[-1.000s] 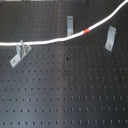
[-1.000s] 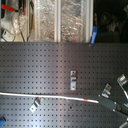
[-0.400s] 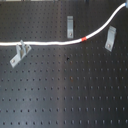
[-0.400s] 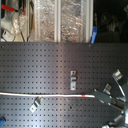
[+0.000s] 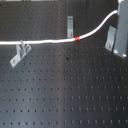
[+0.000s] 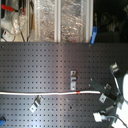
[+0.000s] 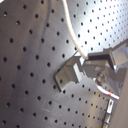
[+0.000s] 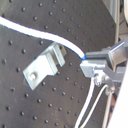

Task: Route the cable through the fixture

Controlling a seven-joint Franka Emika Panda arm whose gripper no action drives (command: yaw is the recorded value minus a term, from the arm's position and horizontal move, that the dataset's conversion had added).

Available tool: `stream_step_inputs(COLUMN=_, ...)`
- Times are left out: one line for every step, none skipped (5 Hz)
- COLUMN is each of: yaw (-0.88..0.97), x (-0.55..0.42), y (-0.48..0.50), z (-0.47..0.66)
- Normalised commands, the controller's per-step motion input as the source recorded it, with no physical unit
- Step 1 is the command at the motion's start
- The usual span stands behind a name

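Holding the cable (image 8: 40,33) pinched in narrow jaws, the gripper (image 8: 92,64) sits just beside a metal clip (image 8: 44,66) near the board's (image 5: 65,95) edge; judged best practice: keep slack, lower the cord squarely into the clip's slot.

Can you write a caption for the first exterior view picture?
White cable with a red band stretches across the black pegboard past metal clips.
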Motion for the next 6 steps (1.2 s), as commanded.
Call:
stream_step_inputs(yaw=0.57, x=-0.367, y=-0.083, z=0.17)
stream_step_inputs(yaw=0.50, x=-0.430, y=-0.031, z=0.25)
stream_step_inputs(yaw=0.38, x=-0.242, y=0.114, z=0.23)
stream_step_inputs(yaw=0.31, x=-0.014, y=0.112, z=0.18)
stream_step_inputs(yaw=0.23, x=0.003, y=0.001, z=0.31)
stream_step_inputs(yaw=0.16, x=-0.067, y=-0.059, z=0.43)
